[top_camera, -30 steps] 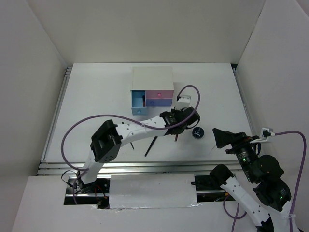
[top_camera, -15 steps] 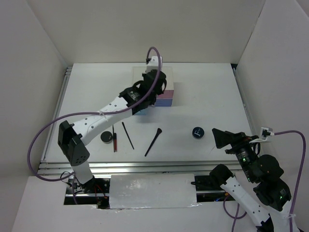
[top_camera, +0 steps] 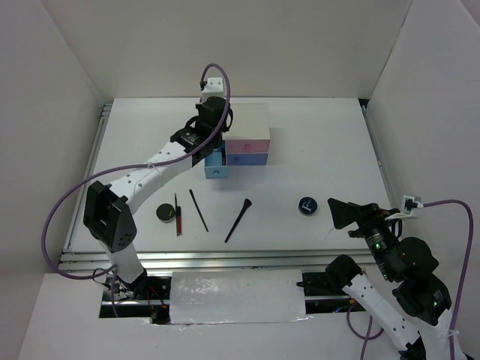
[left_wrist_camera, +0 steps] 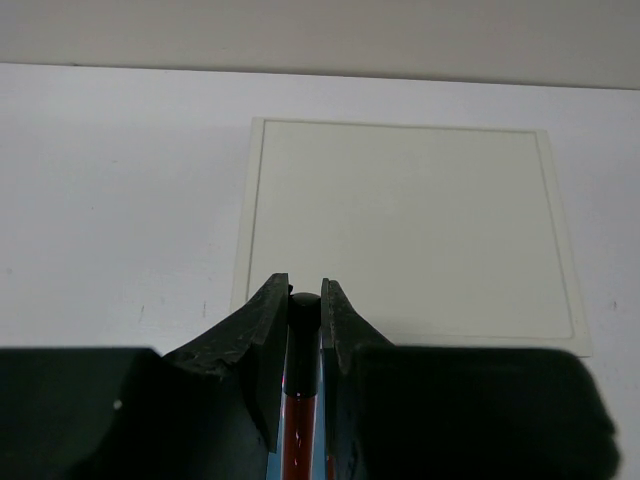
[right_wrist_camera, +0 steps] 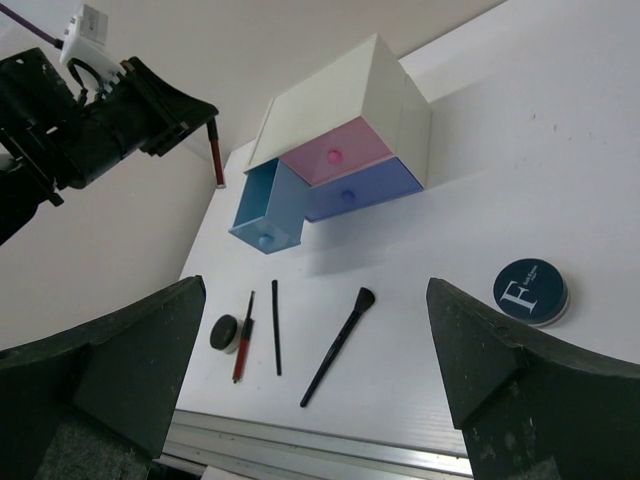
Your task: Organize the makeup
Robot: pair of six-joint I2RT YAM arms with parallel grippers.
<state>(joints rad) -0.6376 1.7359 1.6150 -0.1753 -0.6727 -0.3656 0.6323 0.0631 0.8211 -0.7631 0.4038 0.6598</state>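
Near right corner, raised off the bench: right gripper (right_wrist_camera: pixel 315 285), fingers spread wide, nothing between them.

Just to the left of it: lettered black compact (top_camera: pixel 306 206), round, white F on the lid, flat on the bench and well apart from the other pieces.

Along the near edge, left of the middle, a loose row:
- flared black brush (top_camera: pixel 238 220), lying slantwise with the bristles toward the far side
- thin black pencil (top_camera: pixel 199 210), also slanted
- loose red-brown tube (top_camera: pixel 178 217), lying near to far
- plain black compact (top_camera: pixel 165 213), leftmost, just beside that tube; contact not clear

Further back, about midway between the left and right edges: white drawer box (top_camera: pixel 247 120). Blue drawer (top_camera: pixel 215 163) on its left pulled out toward the near edge. Pink drawer (top_camera: pixel 248 146) and purple-blue drawer (right_wrist_camera: pixel 362 188) pushed in.

Farthest, above the left side of the box: left gripper (left_wrist_camera: pixel 305 295), clamped on the held red-brown tube (left_wrist_camera: pixel 300 425). Dark end up between the fingers, body hanging straight down over the open blue drawer, not touching it.
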